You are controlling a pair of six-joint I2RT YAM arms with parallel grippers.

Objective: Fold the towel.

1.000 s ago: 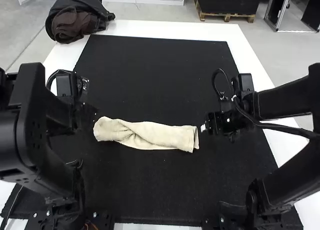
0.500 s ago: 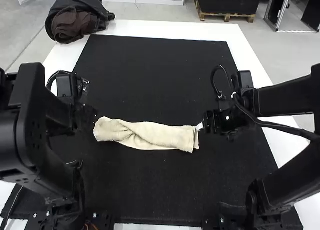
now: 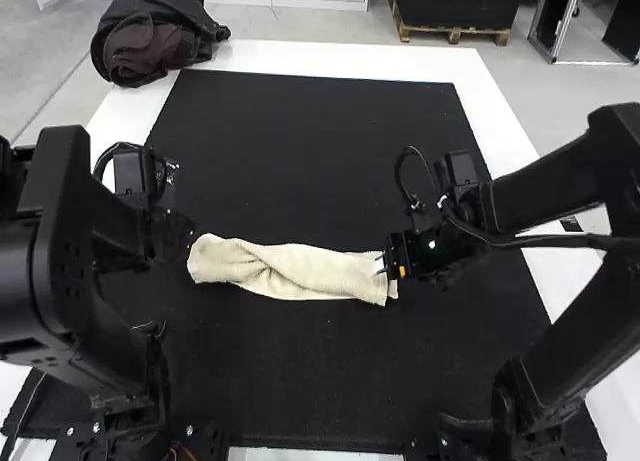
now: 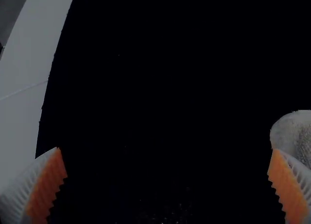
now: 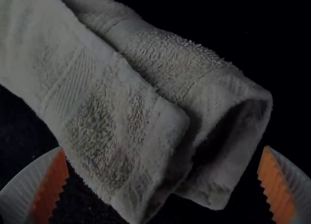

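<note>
Right end effector (image 5: pixel 164 148): moves inward in the high view, from just beside the towel to over the end nearest the right arm; it is open, its fingers well spread, gripping nothing. Whether a fingertip touches the fabric, I cannot tell.
Towel (image 3: pixel 290 273): lies across the middle of the black mat (image 3: pixel 310 161) on the white tabletop (image 3: pixel 330 63), already gathered into a narrow strip, with a diagonal crease toward the left arm's side. Its place and shape match the earlier frames, so the approach has not dragged it.
Towel's right-arm end: shows loose layers in the right wrist view, one flap lying over another, with a dark hollow between them.
Left end effector (image 4: pixel 165 149): stays where it was, open and empty, beside the towel's other end.
Meaning for the task: the lengthwise folding looks largely done; the step in hand is probably taking hold of this end to turn it back over the strip, or to tidy it first.
Next move: likely calls for lowering the spread fingers around the end and closing on all the layers together.
Risk: a shallow pinch could catch only the upper flap and open the strip; pressing too low could push the soft end into a bunch.
</note>
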